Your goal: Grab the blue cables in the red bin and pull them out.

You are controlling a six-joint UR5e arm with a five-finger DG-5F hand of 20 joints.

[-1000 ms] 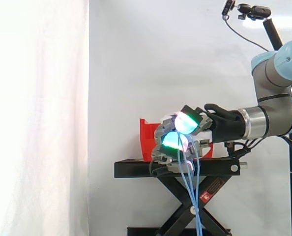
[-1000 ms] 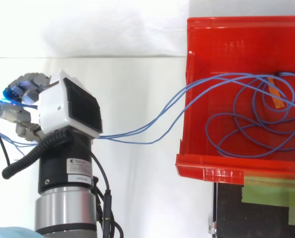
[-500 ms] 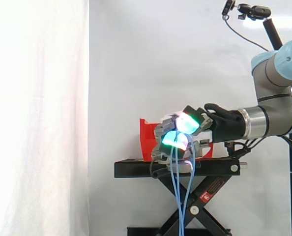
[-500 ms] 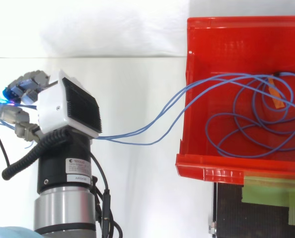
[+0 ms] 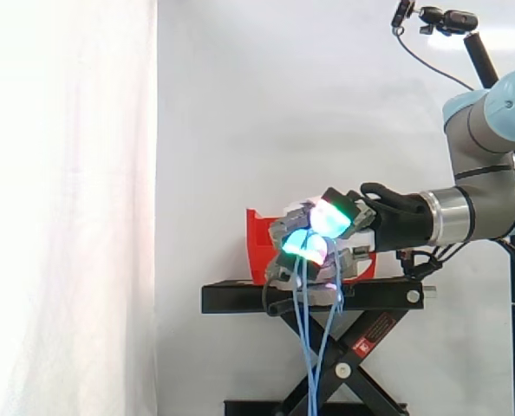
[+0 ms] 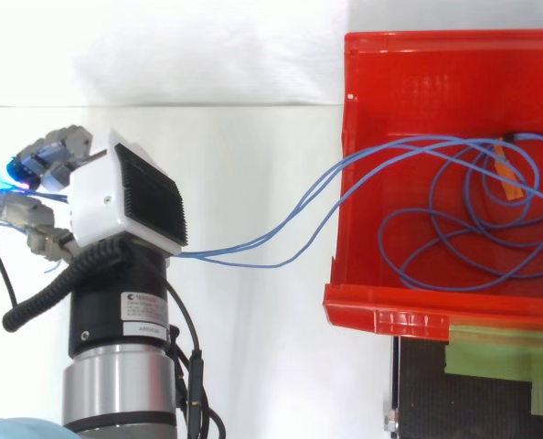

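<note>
The hand (image 5: 316, 236) is gripping the blue cables (image 6: 253, 245) in tightly curled fingers. Loose ends are dangling below it in front of the black stand (image 5: 240, 296), and three strands are sagging across the gap into the red bin (image 6: 372, 306), where most of the coils are lying on the floor. The pull is calling for a firm grip and a long, steady draw away from the bin, rising enough that the strands are clearing its wall rather than snagging and dragging the bin along.

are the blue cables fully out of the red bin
No, several loops of the blue cables lie inside the red bin in the top view.
</note>
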